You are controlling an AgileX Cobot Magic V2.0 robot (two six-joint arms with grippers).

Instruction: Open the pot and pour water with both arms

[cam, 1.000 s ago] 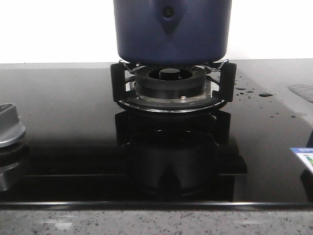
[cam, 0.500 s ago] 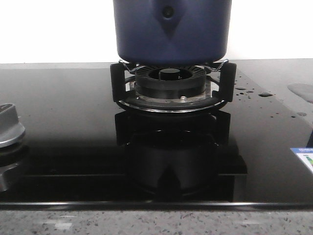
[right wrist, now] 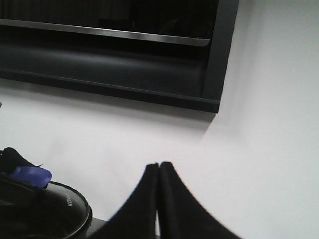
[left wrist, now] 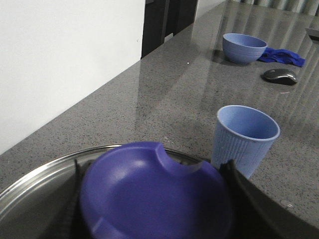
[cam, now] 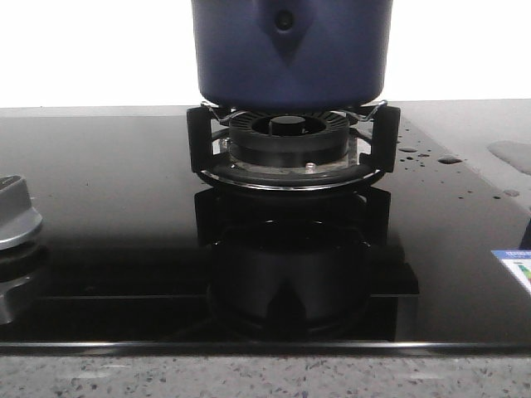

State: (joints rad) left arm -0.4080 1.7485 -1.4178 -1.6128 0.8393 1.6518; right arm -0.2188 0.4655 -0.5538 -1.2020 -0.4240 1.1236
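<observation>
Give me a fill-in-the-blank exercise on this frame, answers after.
1. The pot sits on the ___.
2. In the left wrist view, the cup stands upright on the ___ counter.
3. The right gripper has its fingertips pressed ___.
4. The left gripper holds the lid's ___ knob.

Answers: burner; grey; together; purple

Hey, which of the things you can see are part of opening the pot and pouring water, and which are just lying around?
For the job:
- pot, on the burner
- lid, in the left pincer
- right pincer, shut and empty
- cup, likely for the water

Lying about:
- bowl
- blue cloth
- mouse
- stove knob
</observation>
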